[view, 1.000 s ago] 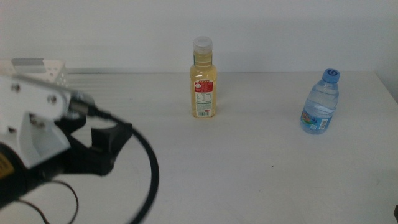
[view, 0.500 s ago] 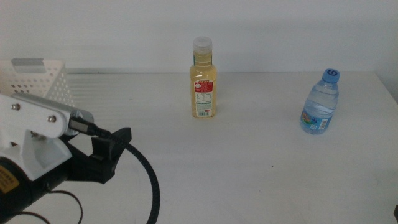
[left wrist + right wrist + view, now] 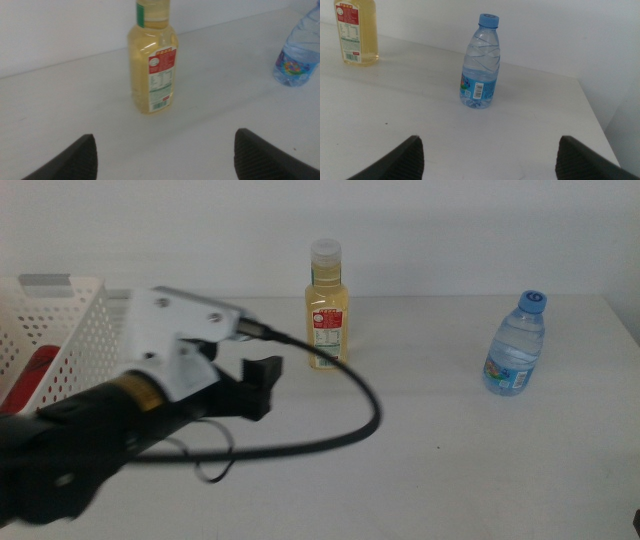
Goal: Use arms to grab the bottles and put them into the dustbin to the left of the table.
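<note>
Step in hand: approach to the yellow juice bottle (image 3: 326,305); the left gripper (image 3: 165,152) faces it with fingers spread and empty; the bottle stands upright near the back edge of the surface (image 3: 420,430). Next move calls for straddling the bottle body, closing, then carrying to the dustbin (image 3: 60,330) at left, where a red can (image 3: 30,375) lies. The right gripper (image 3: 487,155) waits, fingers spread, before the water bottle (image 3: 516,345); open room lies between the bottles.
</note>
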Robot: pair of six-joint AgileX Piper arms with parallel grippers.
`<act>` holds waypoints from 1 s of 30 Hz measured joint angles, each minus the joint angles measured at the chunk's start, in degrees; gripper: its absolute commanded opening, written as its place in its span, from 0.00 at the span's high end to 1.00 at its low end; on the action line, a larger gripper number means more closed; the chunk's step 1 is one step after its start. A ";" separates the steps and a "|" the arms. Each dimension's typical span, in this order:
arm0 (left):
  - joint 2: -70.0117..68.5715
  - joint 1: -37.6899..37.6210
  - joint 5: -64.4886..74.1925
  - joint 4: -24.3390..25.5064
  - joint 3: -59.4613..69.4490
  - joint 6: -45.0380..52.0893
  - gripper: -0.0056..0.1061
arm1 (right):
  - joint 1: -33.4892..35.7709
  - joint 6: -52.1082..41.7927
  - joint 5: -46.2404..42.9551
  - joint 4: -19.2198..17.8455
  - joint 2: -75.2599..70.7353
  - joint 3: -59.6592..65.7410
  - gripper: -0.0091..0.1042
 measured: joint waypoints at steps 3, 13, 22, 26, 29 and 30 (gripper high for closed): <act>6.28 -1.44 -3.41 -0.72 -2.61 0.00 0.14 | 0.00 0.00 0.00 0.00 0.00 0.00 0.30; 25.27 -3.99 -18.08 -2.40 -11.78 0.00 0.14 | 0.00 0.00 0.00 0.00 0.00 0.00 0.30; 38.10 -4.07 -18.67 -7.13 -24.50 3.97 0.14 | 0.00 0.00 0.00 0.00 0.00 0.00 0.30; 41.85 -4.07 -18.80 -9.20 -28.91 7.13 0.14 | 0.00 0.00 0.00 0.00 0.00 0.00 0.30; 43.85 -4.07 -19.38 -10.85 -30.99 7.74 0.14 | 0.00 0.00 0.00 0.00 0.00 0.00 0.30; 44.48 -4.00 -19.73 -11.00 -31.52 7.96 0.14 | 0.00 0.00 0.00 0.00 0.00 0.00 0.30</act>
